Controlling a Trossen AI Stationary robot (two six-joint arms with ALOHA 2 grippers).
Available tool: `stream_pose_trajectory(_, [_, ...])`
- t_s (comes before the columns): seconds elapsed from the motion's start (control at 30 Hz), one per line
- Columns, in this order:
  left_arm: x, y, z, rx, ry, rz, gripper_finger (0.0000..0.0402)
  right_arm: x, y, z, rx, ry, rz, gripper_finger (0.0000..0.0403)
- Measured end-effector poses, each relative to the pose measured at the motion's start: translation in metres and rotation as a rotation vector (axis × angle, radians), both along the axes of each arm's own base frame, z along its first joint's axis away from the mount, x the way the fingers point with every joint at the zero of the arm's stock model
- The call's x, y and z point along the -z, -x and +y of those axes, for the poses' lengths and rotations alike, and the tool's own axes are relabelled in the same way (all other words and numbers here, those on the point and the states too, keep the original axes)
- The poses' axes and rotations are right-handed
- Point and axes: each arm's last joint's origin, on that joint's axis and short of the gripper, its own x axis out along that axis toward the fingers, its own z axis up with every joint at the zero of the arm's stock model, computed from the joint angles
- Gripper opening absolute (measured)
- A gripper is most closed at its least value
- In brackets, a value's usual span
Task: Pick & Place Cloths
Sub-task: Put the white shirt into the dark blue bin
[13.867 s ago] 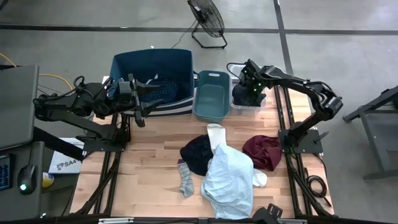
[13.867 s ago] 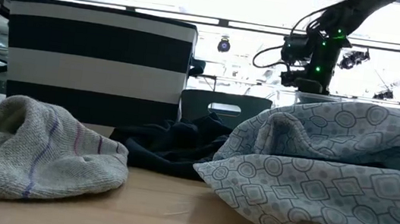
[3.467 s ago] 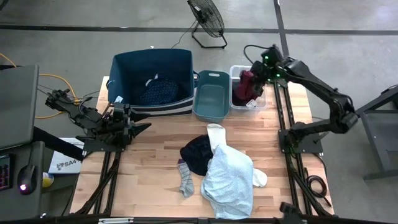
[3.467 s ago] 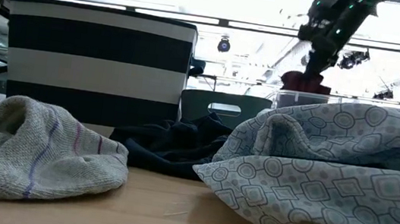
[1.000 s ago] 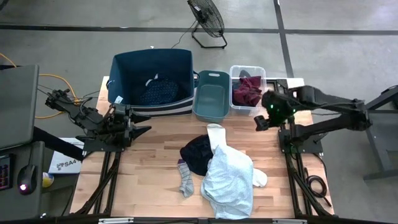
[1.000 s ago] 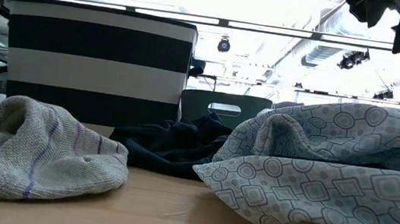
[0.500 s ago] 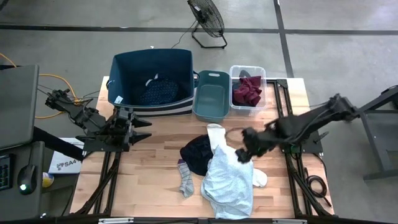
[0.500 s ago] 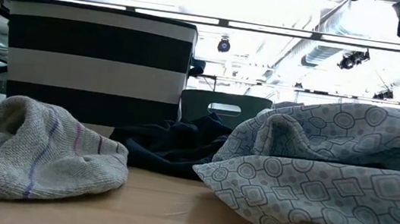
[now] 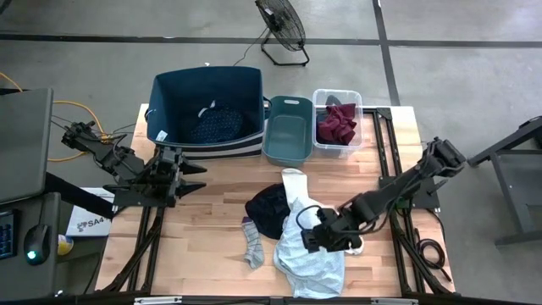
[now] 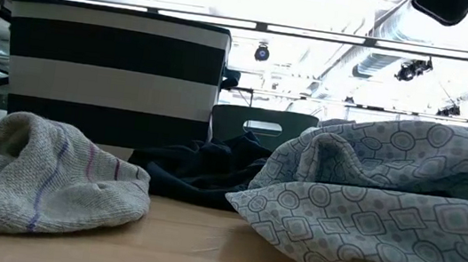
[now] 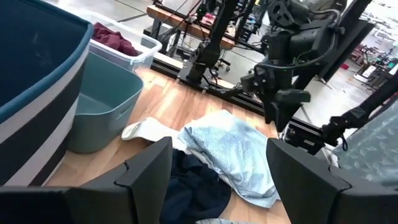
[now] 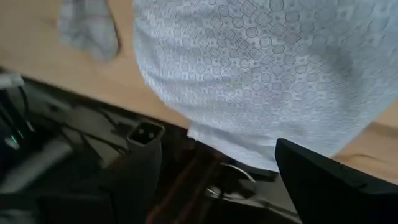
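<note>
Hovered right gripper (image 9: pixel 315 240), jaws wide, over pale patterned shirt (image 9: pixel 312 246); left gripper (image 9: pixel 193 169) parked, jaws spread. Read no labels.

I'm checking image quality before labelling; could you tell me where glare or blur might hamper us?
Low view: ceiling lights blow out the background, and the grey sock nearest the lens looks soft. Right wrist view: the patterned shirt is smeared by motion blur. High view: evenly lit, no glare.

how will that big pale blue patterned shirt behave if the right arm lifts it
The shirt lies crumpled in soft folds, so it will likely droop and unfurl. It overlaps the black cloth and white sock, so it may drag them.
</note>
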Motion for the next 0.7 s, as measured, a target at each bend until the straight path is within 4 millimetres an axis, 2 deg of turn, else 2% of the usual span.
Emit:
stream_pose_trajectory(0.17, [0.0,0.0,-0.001,0.018,0.001,0.002,0.0255,0.014,-0.003,0.015,0.141,0.019,0.024,0.0305])
stream_pose_trajectory(0.33, [0.0,0.0,-0.001,0.025,0.0,0.003,0.0255,0.031,-0.004,0.028,0.197,0.027,0.073,0.0305])
stream_pose_trajectory(0.47, [0.0,0.0,-0.001,0.034,-0.001,0.006,0.0255,0.041,-0.006,0.03,0.203,0.052,0.093,0.0305])
stream_pose_trajectory(0.7, [0.001,0.0,-0.001,0.037,-0.006,0.017,0.0255,0.047,-0.004,0.028,0.198,0.133,0.1,0.0305])
